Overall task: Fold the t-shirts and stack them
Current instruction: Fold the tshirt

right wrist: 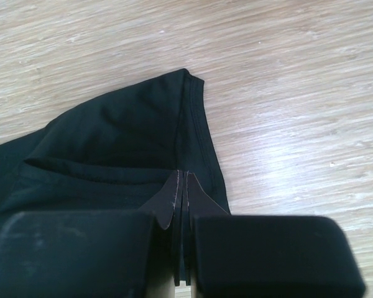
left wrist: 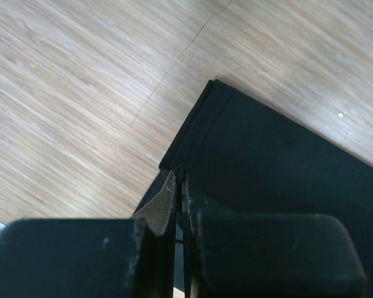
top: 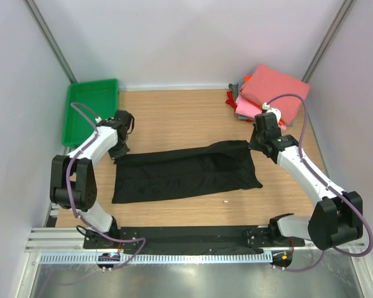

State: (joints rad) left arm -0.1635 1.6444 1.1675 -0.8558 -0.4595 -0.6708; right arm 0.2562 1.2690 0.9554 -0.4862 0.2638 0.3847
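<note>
You see a matt black cloth t-shirt (top: 185, 174) with stitched hems, lying on the bench (top: 174, 118) of pale, smooth wood grain; the green tray (top: 90, 108) looks like glossy plastic.

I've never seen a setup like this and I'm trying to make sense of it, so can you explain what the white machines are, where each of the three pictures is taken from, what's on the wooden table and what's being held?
The white machines are two robot arms bolted at the near edge of a wooden table. The wide picture comes from a fixed camera above and behind them. The two close-ups come from cameras on each wrist, looking past that arm's own dark fingers.

A plain black cloth t-shirt lies flattened across the middle. The left tool is shut on a corner of its edge, and the right tool is shut on its other end.

In the far right corner sits a pile of folded shirts, salmon-pink on top, with pink, red and grey showing beneath. A green plastic tray sits at the far left.
</note>
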